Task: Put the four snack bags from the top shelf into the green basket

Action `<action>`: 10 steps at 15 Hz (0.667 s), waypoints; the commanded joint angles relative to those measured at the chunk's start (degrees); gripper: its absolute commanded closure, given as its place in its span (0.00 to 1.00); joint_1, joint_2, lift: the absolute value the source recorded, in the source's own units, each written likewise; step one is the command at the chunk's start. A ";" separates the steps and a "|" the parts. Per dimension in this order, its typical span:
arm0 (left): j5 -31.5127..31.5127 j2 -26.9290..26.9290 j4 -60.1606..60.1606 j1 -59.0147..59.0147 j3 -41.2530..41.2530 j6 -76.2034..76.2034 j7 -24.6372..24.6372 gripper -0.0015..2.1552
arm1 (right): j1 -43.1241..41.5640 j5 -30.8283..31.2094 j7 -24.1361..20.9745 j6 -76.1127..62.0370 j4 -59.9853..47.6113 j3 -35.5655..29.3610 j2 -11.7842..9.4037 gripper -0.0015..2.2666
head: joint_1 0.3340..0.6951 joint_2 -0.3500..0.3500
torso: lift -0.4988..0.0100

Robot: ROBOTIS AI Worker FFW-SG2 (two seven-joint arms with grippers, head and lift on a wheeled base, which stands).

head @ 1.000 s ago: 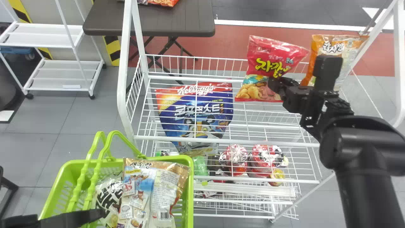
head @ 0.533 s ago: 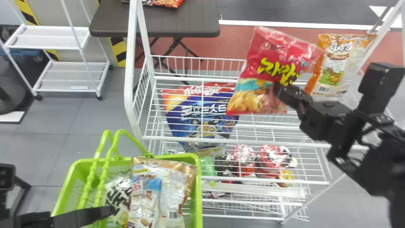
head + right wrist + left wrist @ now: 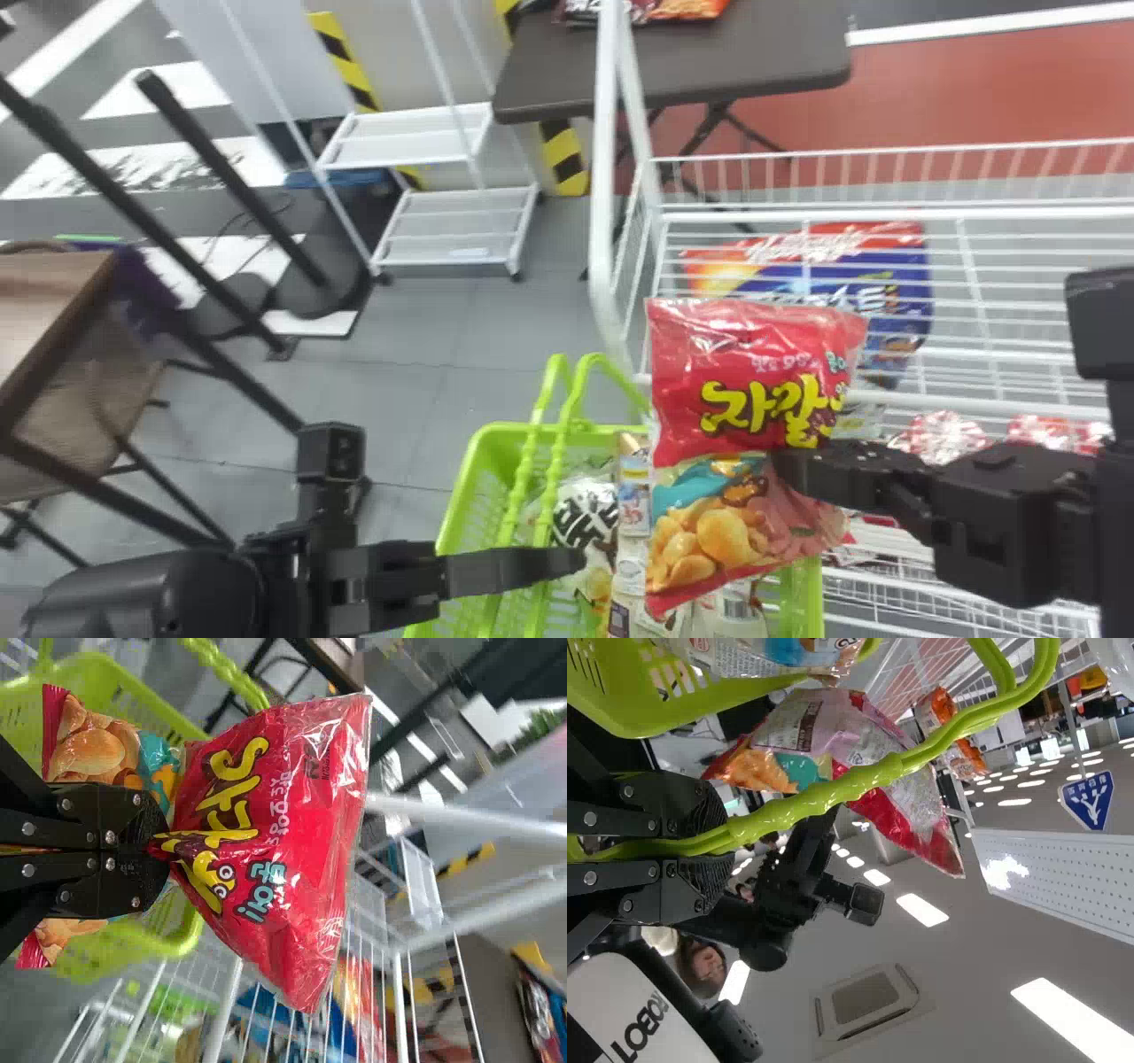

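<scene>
Before a white wire shelf (image 3: 611, 177), the right pincer (image 3: 159, 846) clenches a red snack bag (image 3: 735, 372), held upright over the right side of the green basket (image 3: 808, 594), its handles (image 3: 859, 784) clasped by the left pincer (image 3: 725, 846).

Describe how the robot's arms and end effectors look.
The left arm and right arm are black, the left with a rounded housing. The left end effector and right end effector have flat black fingers, round metallic screws and finely ridged tips.
</scene>
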 commanded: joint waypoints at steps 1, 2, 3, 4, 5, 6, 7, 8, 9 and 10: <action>0.26 0.02 -0.31 0.00 -0.22 0.16 -0.57 1.00 | -3.55 -1.48 -1.97 3.84 3.53 3.21 0.04 0.99 | 1.00 1.00 | 0.98; 0.35 0.02 -0.49 0.00 -0.22 0.16 -0.57 1.00 | -4.52 -3.06 -2.50 3.84 5.46 3.92 0.04 0.99 | 1.00 1.00 | 0.98; 0.53 0.02 -0.49 0.00 -0.40 0.16 -0.57 1.00 | -5.31 -4.11 -2.76 3.84 8.10 5.15 0.13 0.99 | 1.00 1.00 | 0.98; 0.61 0.02 -0.75 0.00 -0.58 0.16 -0.57 1.00 | -5.84 -4.46 -4.17 3.55 10.47 6.55 0.13 0.99 | 1.00 1.00 | 0.98; 0.70 -0.07 -1.01 0.00 -0.66 0.16 -0.57 1.00 | -6.54 -4.64 -4.17 3.55 12.58 7.78 0.13 0.99 | 1.00 1.00 | 0.98; 0.97 -0.07 -1.37 -0.09 -0.75 0.16 -0.57 1.00 | -7.51 -4.46 -4.70 3.55 14.87 9.45 0.21 0.99 | 1.00 1.00 | 0.98; 1.49 -0.07 -1.54 0.00 -1.02 0.16 -0.57 1.00 | -8.65 -4.46 -5.75 3.55 17.06 10.86 0.21 0.99 | 1.00 1.00 | 0.98; 1.76 -0.07 -1.72 -0.09 -1.37 0.16 -0.57 1.00 | -9.71 -4.64 -5.93 3.55 19.17 11.92 0.39 0.99 | 1.00 1.00 | 0.98; 1.93 -0.07 -1.89 -0.18 -2.07 0.33 -0.57 1.00 | -10.59 -4.82 -6.54 3.37 21.72 12.79 0.57 0.99 | 1.00 1.00 | 0.98; 2.02 -0.07 -1.89 -0.53 -2.69 0.33 -0.57 1.00 | -11.73 -4.99 -6.72 2.32 23.83 14.02 0.74 0.99 | 1.00 1.00 | 0.98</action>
